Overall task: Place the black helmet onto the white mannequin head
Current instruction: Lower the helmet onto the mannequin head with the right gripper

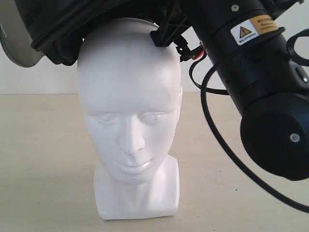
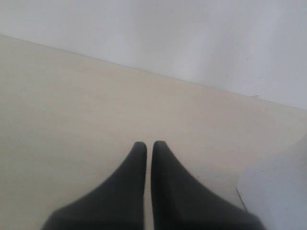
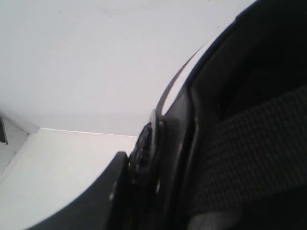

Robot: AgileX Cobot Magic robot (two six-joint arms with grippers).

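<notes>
black helmet (image 1: 63,29) tilts over the crown of the white mannequin head (image 1: 128,96), clamped by the right gripper (image 1: 169,30), likely so it can be lowered on, while the left gripper (image 2: 148,146) hangs closed, empty.

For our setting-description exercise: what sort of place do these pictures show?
Probably an indoor robotics test bench: bare pale tabletop, plain white wall, a robot arm holding a black helmet over a white mannequin head.
</notes>
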